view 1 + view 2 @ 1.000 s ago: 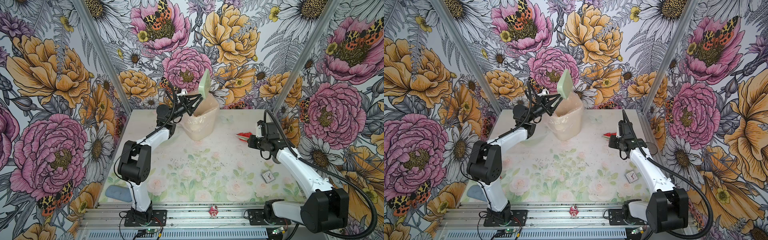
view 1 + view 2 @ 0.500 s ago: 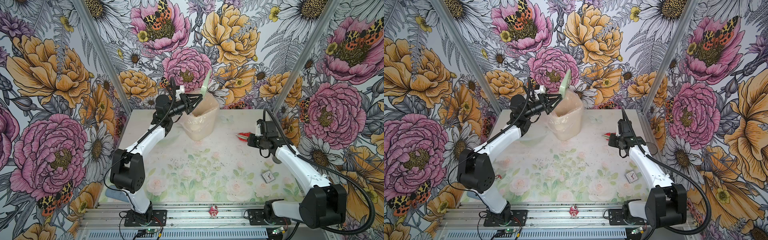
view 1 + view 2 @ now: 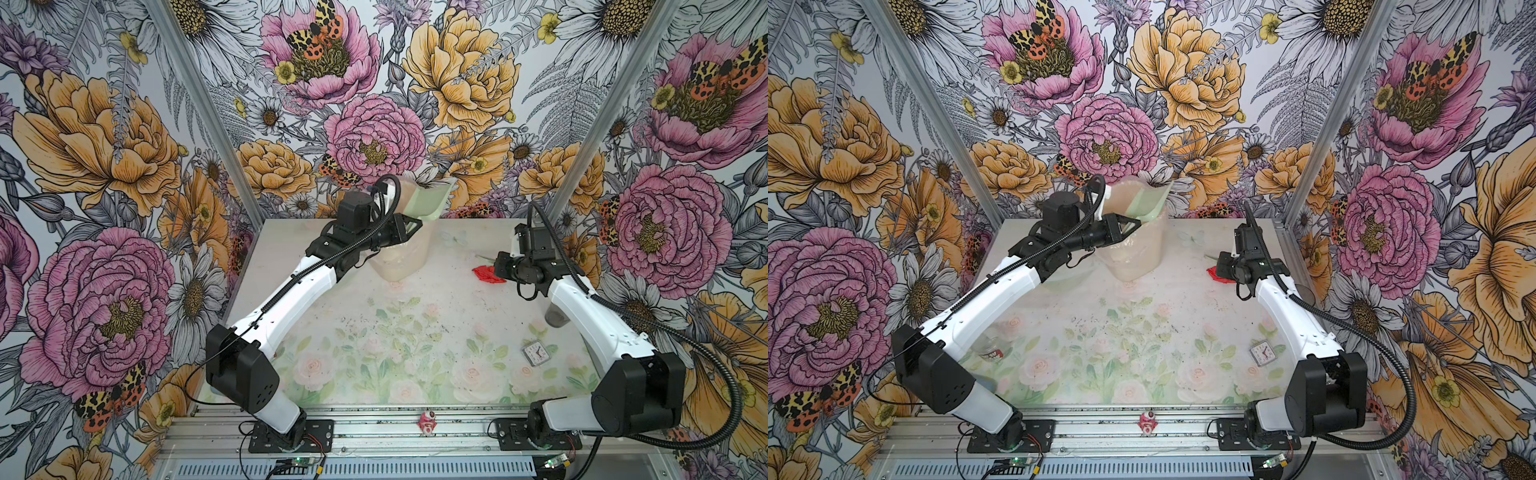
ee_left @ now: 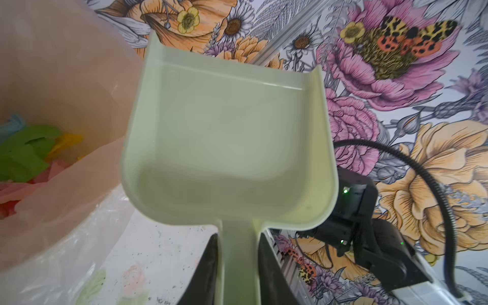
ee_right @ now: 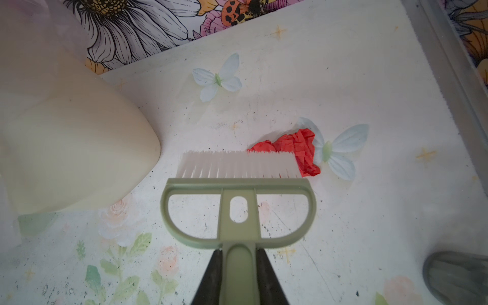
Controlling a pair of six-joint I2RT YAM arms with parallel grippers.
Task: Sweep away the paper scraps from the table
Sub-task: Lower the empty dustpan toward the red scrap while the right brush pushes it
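Note:
My left gripper (image 4: 239,237) is shut on the handle of the pale green dustpan (image 4: 224,145), whose empty scoop hangs at the mouth of the bag-lined bin (image 3: 401,257) at the back of the table (image 3: 415,332). Green, yellow, pink and blue paper scraps (image 4: 23,155) lie inside the bag. One red paper scrap (image 5: 295,145) lies on the table at the back right and shows in both top views (image 3: 486,274) (image 3: 1214,274). My right gripper (image 5: 239,250) is shut on the green brush (image 5: 237,184). The white bristles are held up above the table, clear of that scrap.
A small square clock (image 3: 536,352) lies at the front right. A grey cup (image 3: 555,318) stands beside my right arm. A pink-red figurine (image 3: 427,420) sits on the front rail. A glass jar (image 3: 988,351) shows under my left arm. Dark crumbs speckle the table's middle.
My left arm has swung the dustpan down from upright above the bin to its mouth, scoop facing up. The right arm and brush have barely moved.

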